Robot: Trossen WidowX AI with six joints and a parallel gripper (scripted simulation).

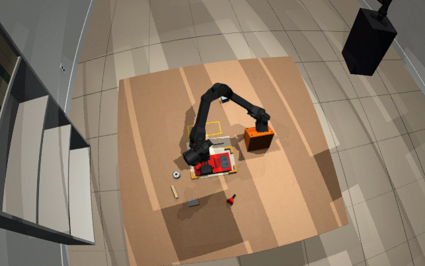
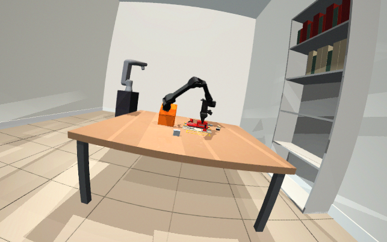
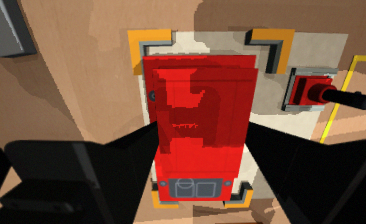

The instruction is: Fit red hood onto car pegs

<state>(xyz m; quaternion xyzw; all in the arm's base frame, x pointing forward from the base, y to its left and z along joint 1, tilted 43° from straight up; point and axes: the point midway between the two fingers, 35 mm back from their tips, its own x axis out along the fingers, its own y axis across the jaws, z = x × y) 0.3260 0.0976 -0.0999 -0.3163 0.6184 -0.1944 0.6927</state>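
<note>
The red hood (image 3: 204, 162) (image 2: 200, 123) is held between the fingers of my gripper (image 3: 200, 125) (image 1: 205, 168) (image 2: 202, 121), which is shut on its long sides. The hood is over the red chassis (image 3: 200, 61) (image 1: 225, 161) in the jig (image 3: 196, 41) (image 1: 234, 171). In the wrist view the hood's top edge stands a little below and right of the chassis's top edge, and its lower edge ends above the grey panel. The hood hides the engine block and most of the deck. Whether pegs are in the holes, or the hood touches the deck, cannot be told.
A red block with a black handle (image 3: 345, 98) stands beside the chassis. A yellow outline (image 1: 221, 128) (image 3: 337, 102) lies past it. A ring (image 1: 173, 175), wooden stick (image 1: 174, 192), grey block (image 1: 193, 202) (image 3: 9, 30) and red tool (image 1: 230, 200) lie around. The orange base (image 1: 258, 140) (image 2: 167, 118) carries the arm.
</note>
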